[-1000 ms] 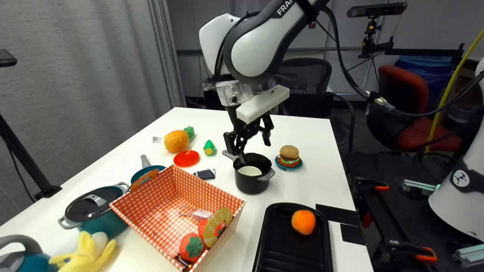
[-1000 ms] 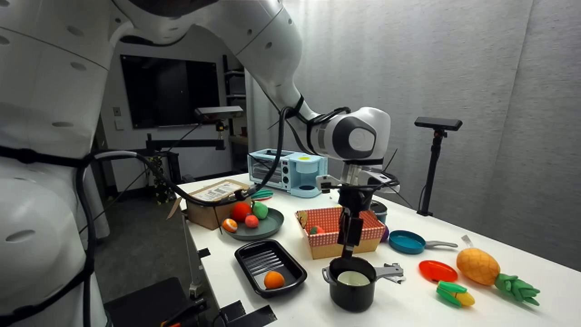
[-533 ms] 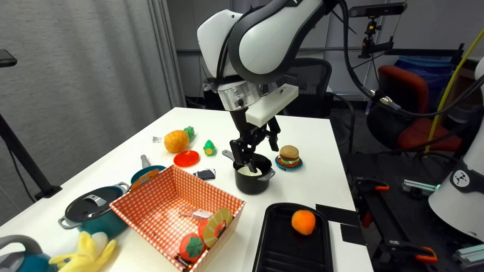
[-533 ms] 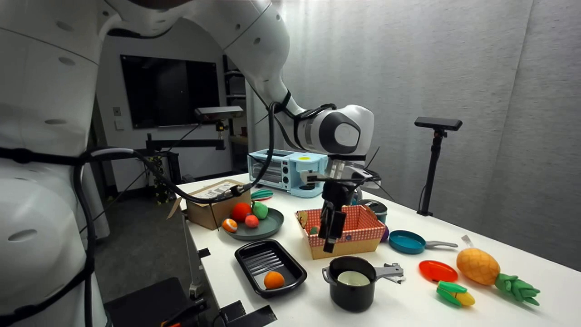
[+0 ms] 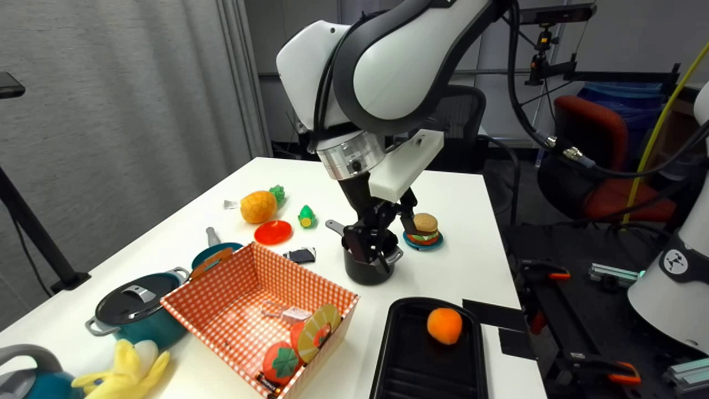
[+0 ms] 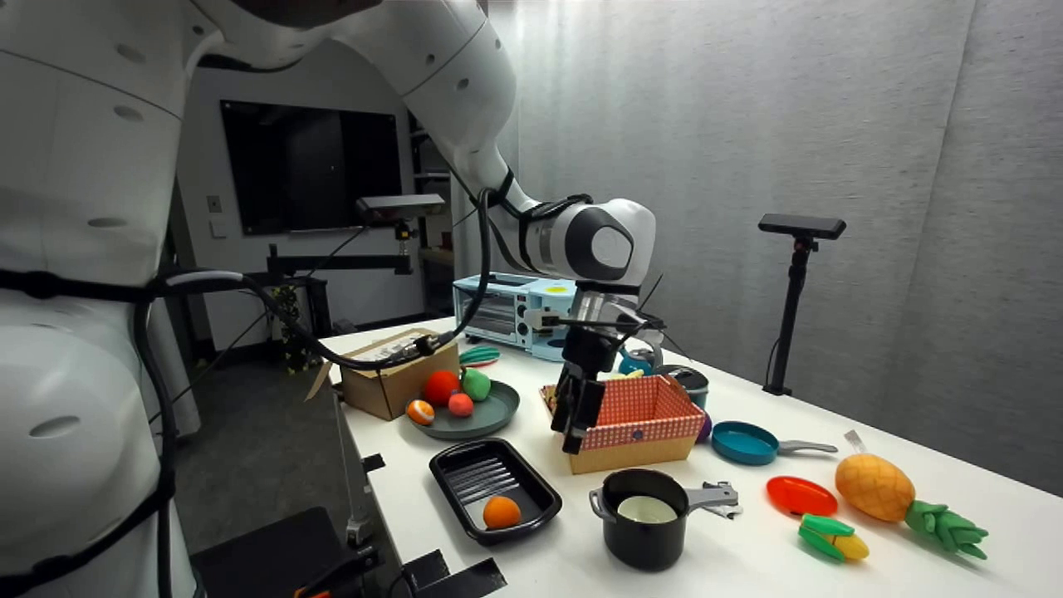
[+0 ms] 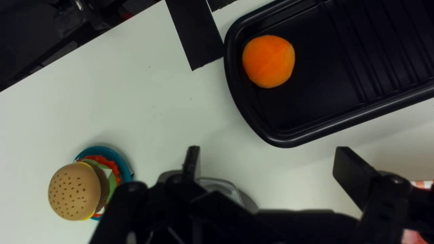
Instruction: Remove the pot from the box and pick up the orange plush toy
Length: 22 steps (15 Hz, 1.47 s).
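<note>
Two jaws of the gripper (image 7: 268, 166) stand wide, empty — lowered off-centre, one could clip the black tray (image 7: 325, 67) around the orange plush toy (image 7: 268, 61), upper middle in wrist view.

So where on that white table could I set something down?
In an exterior view, the table has bare room behind the toy burger, up to the far edge, and between burger, black pot and black tray. It's crowded around the checked box: the lidded pot, blue pan and yellow plush are close by.
</note>
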### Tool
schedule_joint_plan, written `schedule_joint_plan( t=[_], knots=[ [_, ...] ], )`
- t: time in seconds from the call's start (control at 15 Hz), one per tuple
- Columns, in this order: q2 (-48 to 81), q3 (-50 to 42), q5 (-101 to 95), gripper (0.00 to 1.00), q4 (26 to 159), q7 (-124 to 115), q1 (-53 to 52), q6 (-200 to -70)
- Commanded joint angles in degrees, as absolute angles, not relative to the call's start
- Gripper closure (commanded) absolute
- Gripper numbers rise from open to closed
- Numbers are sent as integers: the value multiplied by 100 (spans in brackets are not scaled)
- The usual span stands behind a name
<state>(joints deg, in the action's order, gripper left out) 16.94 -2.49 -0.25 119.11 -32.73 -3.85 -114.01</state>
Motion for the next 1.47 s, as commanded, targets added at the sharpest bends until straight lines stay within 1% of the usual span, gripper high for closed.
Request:
schedule_joint_plan(
  t=[0.0, 0.67, 1.4],
  knots=[
    [1714, -271, -31, 0, 12038, -3112, -359, -11440],
    [2208, -93, 1089, 0, 12273, -3453, -467, -12315],
    [2180, 26, 1643, 0, 12948, -3813, -584, -12802]
  ],
)
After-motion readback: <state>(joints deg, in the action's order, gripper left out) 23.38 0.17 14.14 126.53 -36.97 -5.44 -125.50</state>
